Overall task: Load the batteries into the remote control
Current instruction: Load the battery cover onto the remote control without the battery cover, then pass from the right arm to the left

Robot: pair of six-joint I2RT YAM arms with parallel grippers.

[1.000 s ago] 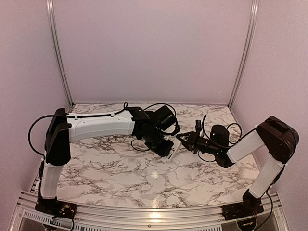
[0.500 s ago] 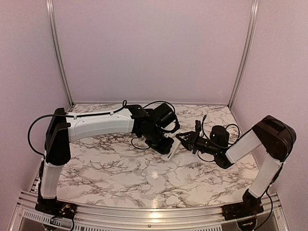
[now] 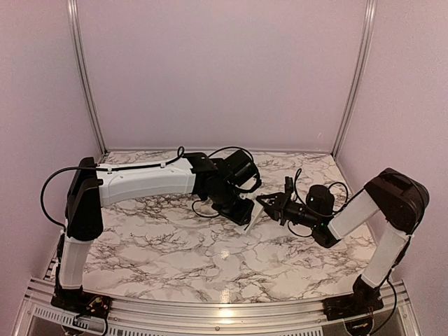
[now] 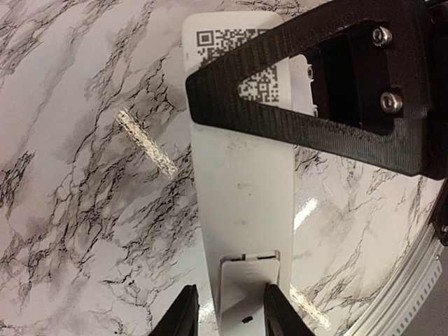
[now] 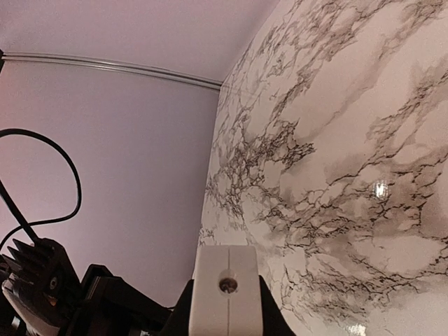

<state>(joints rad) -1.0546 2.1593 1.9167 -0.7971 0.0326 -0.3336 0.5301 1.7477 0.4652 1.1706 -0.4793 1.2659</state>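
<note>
The white remote control (image 3: 253,216) hangs tilted above the marble table, held by my right gripper alone. My left gripper (image 3: 242,212) is opening at one end; in the left wrist view its fingers (image 4: 229,292) flank the remote's back (image 4: 241,182) at the battery cover (image 4: 248,290). My right gripper (image 3: 267,205) is shut on the other end; its black finger (image 4: 308,91) crosses the QR mark. In the right wrist view the remote's end face (image 5: 225,290), with a small hole, sits between the fingers (image 5: 225,308). No batteries show in any view.
Marble table (image 3: 175,245) with pale walls behind and at both sides. A metal rail (image 3: 224,315) runs along the near edge. Black cables (image 3: 234,157) loop over both wrists near the middle.
My left wrist has moved slightly up, without the remote. My right gripper has not moved. My left gripper has opened a little; the right grip is unchanged.
</note>
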